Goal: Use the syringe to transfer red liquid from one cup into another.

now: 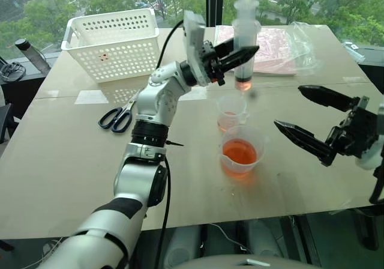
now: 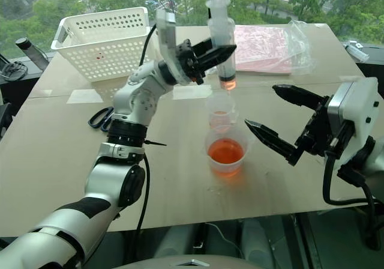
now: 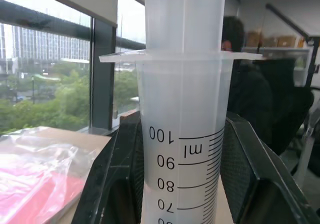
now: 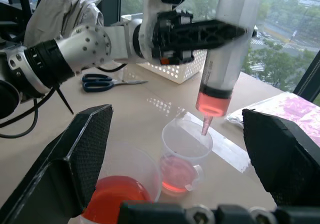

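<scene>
clear plastic syringe (image 1: 245, 38), matt beige table (image 1: 72, 161).

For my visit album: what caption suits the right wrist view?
Left fingers hold the syringe of red liquid above the smaller cup.

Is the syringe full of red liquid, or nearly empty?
Nearly empty. The syringe holds red liquid only at its bottom, below the dark plunger tip; the barrel above is clear.

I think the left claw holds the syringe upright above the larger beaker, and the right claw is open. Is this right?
Not quite. The left claw holds the syringe upright above the smaller cup, as the right wrist view shows. The right claw is indeed open.
</scene>
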